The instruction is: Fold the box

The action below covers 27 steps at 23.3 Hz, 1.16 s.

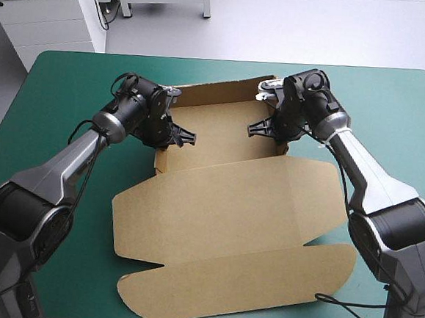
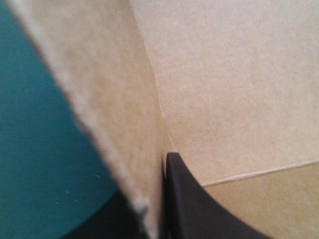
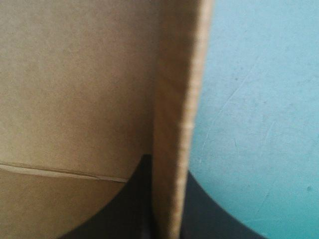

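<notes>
The brown box (image 1: 231, 205) lies mid-table with its far half raised into an open tray and its wide lid flat toward the near edge. My left gripper (image 1: 171, 137) is at the tray's left wall, shut on it. In the left wrist view that raised wall (image 2: 119, 119) runs edge-on between the black fingers (image 2: 194, 209). My right gripper (image 1: 274, 127) is shut on the tray's right wall. In the right wrist view the wall (image 3: 177, 124) stands upright between the black fingers (image 3: 124, 209), with the tray floor (image 3: 75, 74) on one side.
The teal-green table cover (image 1: 70, 96) surrounds the box on all sides. A white cabinet (image 1: 47, 13) stands beyond the table's far left corner. The flat lid (image 1: 246, 287) reaches close to the table's near edge.
</notes>
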Each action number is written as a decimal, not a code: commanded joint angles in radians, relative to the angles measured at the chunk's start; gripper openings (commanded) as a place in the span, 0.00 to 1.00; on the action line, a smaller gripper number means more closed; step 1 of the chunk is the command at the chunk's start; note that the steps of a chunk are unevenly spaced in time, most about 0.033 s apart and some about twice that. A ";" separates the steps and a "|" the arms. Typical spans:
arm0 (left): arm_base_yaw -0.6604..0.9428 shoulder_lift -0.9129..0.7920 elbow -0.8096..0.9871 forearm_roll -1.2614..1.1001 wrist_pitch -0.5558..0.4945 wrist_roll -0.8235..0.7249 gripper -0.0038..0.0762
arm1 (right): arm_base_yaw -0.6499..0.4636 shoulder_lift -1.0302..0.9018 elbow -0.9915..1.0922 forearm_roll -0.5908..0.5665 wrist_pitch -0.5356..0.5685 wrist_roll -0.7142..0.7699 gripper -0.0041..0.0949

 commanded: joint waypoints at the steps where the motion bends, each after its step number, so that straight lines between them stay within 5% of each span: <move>1: -0.008 -0.010 -0.023 0.036 0.083 0.040 0.04 | -0.015 -0.040 -0.022 -0.021 -0.007 -0.017 0.03; 27: -0.006 0.011 -0.025 0.021 0.057 0.059 0.06 | -0.015 0.023 -0.008 -0.014 0.000 -0.066 0.03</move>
